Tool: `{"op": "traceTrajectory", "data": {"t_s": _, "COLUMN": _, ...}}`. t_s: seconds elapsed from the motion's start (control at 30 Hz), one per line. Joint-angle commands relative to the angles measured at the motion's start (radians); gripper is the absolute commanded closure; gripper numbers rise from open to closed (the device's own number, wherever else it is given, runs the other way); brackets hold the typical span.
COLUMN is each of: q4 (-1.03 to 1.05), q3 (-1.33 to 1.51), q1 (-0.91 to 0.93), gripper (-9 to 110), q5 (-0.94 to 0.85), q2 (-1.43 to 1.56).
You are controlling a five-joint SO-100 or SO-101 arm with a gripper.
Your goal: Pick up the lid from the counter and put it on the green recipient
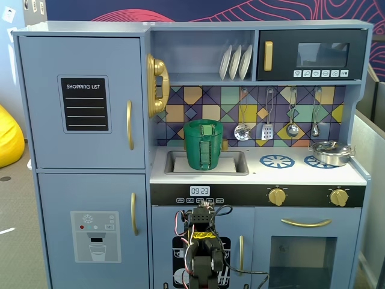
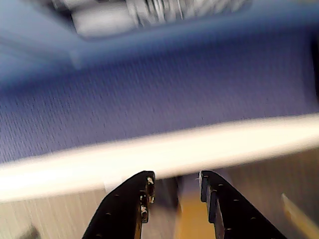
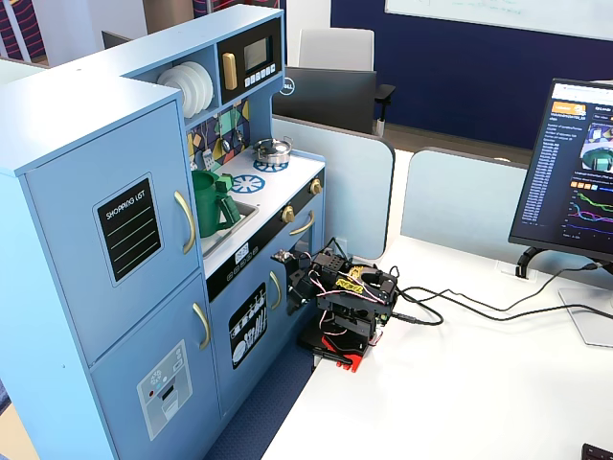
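Green ribbed plastic recipient [image 1: 203,145], tall, in recessed sink [image 1: 237,164].

Dark-green ribbed recipient [image 1: 203,145]; pale-blue toy kitchen [image 1: 90,198]; multicoloured geometric backsplash [image 1: 198,105]; black claw [image 2: 175,185].

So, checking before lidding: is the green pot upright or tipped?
Upright: the green pot stands in the sink, mouth facing up.

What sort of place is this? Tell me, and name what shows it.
Most likely an office or lab with a toy play kitchen set against a white desk. A computer monitor, desk partitions and the small robot arm point to that.
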Motion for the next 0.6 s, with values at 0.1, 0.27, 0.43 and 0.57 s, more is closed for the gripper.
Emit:
{"op": "traceTrajectory", "data": {"t_s": 0.1, "q4": 0.301, "q3": -0.006, "q1": 0.025, "gripper": 100, "q5": -0.091, "q2": 0.051}}
{"op": "traceTrajectory", "data": {"t_s": 0.27, "q4": 0.299, "q3": -0.006, "q1": 0.049, "gripper": 100, "q5": -0.072, "q2": 0.052}}
{"op": "traceTrajectory", "data": {"t_s": 0.43, "q4": 0.299, "q3": -0.006, "q1": 0.054, "gripper": 100, "q5": -0.072, "q2": 0.052}}
{"op": "traceTrajectory", "data": {"t_s": 0.57, "q4": 0.299, "q3": -0.006, "q1": 0.054, "gripper": 100, "q5": -0.072, "q2": 0.052}}
